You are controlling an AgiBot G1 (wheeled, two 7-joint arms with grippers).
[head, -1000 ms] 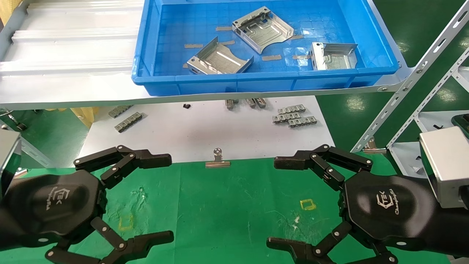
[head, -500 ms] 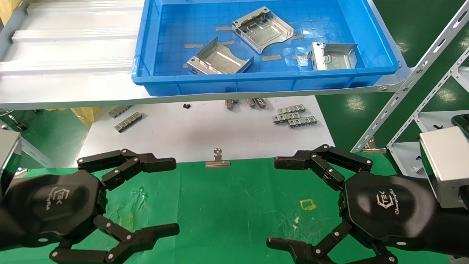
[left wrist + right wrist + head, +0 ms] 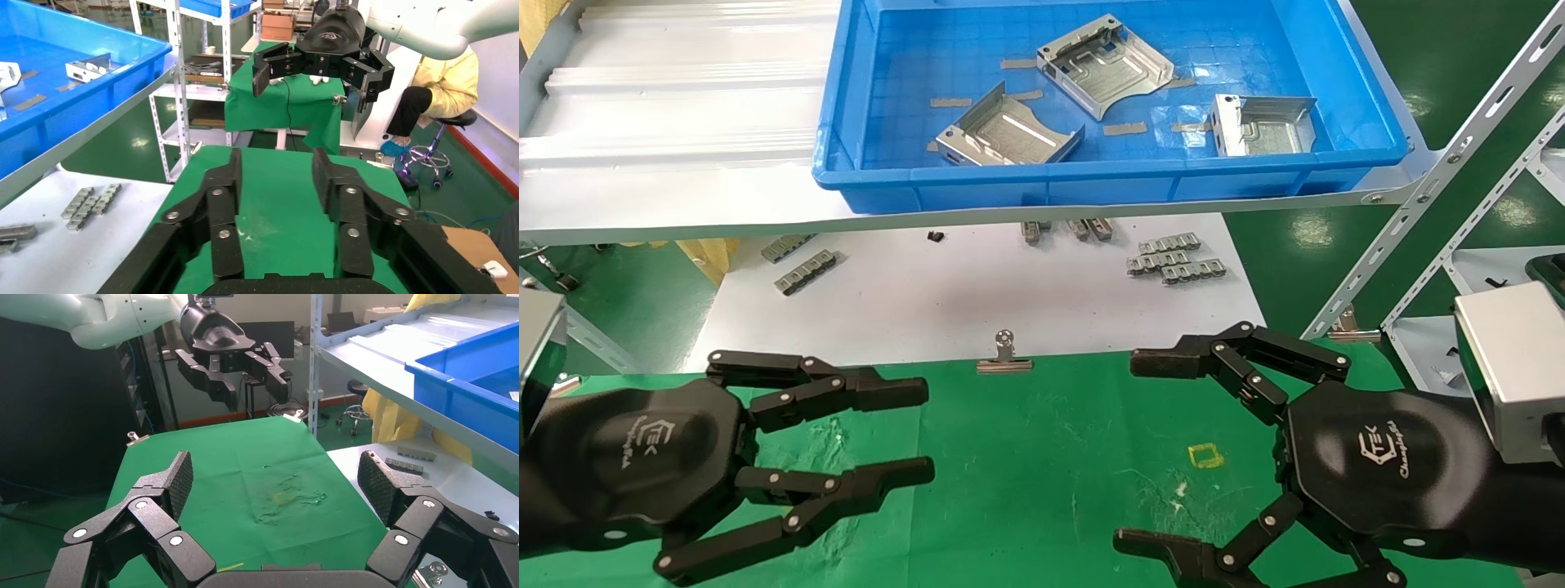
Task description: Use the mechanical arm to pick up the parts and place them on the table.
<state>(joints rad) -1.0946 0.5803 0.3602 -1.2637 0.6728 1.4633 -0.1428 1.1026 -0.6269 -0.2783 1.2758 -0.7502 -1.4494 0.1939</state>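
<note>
Three shiny silver parts [image 3: 1106, 64] [image 3: 1009, 131] [image 3: 1264, 124] lie in the blue bin [image 3: 1091, 175] on the raised shelf at the back. One part also shows in the left wrist view [image 3: 89, 66]. The table [image 3: 1042, 457] with green cloth lies below and in front. My left gripper [image 3: 925, 431] hovers over the table's left side, partly open and empty; the left wrist view [image 3: 276, 160] shows only green cloth between its fingers. My right gripper [image 3: 1128, 451] hovers over the table's right side, wide open and empty, as the right wrist view [image 3: 275, 471] also shows.
A white board [image 3: 977, 302] behind the table holds small grey toothed strips [image 3: 1173, 260] [image 3: 805, 269]. A binder clip [image 3: 1004, 355] grips the cloth's far edge. Slanted shelf uprights [image 3: 1418, 196] stand at the right. A white ribbed shelf [image 3: 682, 122] lies left of the bin.
My left gripper's fingers have drawn closer together, from wide open to a narrow gap. The right gripper and the parts have not moved.
</note>
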